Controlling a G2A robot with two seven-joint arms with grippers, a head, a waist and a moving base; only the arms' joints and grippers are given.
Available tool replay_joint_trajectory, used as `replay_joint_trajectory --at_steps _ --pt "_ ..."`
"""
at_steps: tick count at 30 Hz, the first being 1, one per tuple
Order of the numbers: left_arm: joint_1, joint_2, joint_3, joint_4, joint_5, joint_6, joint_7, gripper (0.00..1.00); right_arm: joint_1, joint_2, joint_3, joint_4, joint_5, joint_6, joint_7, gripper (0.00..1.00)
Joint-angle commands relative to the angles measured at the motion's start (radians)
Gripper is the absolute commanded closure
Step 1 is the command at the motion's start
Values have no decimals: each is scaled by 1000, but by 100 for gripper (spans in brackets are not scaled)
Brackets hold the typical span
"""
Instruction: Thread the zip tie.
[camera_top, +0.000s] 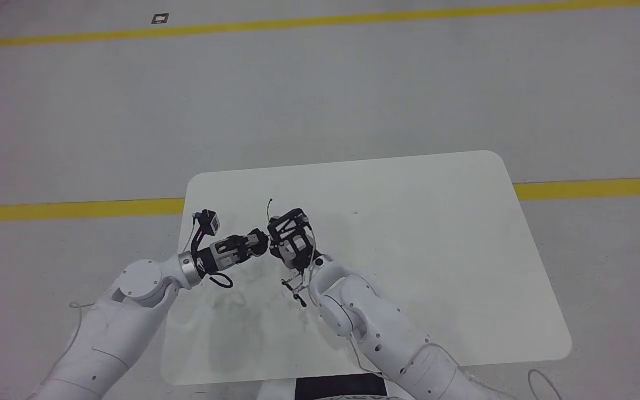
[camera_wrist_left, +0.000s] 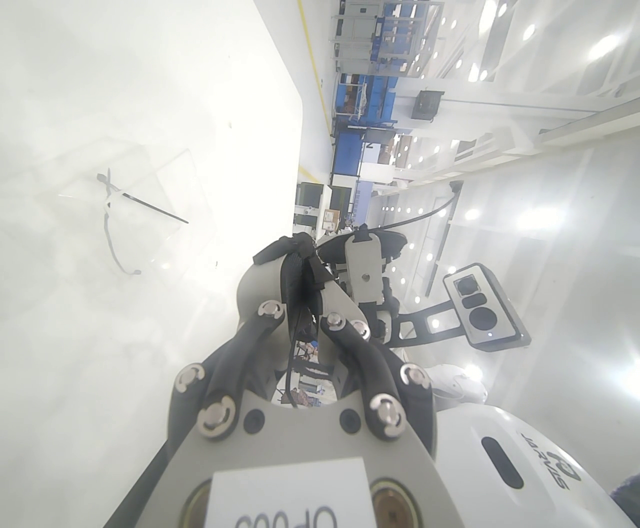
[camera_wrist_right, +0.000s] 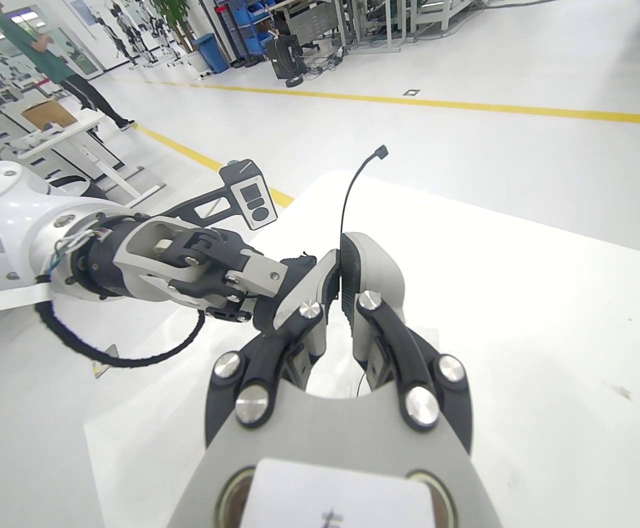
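A black zip tie (camera_wrist_right: 345, 200) stands up from between the fingertips of my right gripper (camera_wrist_right: 340, 265), which is shut on it. Its square head (camera_wrist_right: 382, 150) curls over at the top, and a thin tail hangs below the palm. My left gripper (camera_wrist_right: 302, 262) comes in from the side, fingers closed, its tips against the right gripper's finger. In the left wrist view a thin black strand (camera_wrist_left: 294, 350) runs between the closed fingers of the left gripper (camera_wrist_left: 297, 255). From above, both grippers (camera_top: 262, 240) (camera_top: 283, 237) meet over the table's left part, with the zip tie (camera_top: 270, 210) rising between them.
On the white table (camera_top: 450, 250), a clear bag lies flat with a spare black zip tie (camera_wrist_left: 150, 207) and a white one (camera_wrist_left: 111, 235); it lies near the right arm (camera_top: 295, 290). The table's far edge and rounded corners border open floor.
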Motion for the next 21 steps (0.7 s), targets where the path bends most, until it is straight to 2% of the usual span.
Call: replay_joint_trajectory --at_steps 1,21 --pt "0 0 0 0 0 0 0 100 0 0 0 1 -6 -2 -1 100" --pt "0 0 0 0 0 0 0 100 5 -7 1 18 -14 -2 4 100"
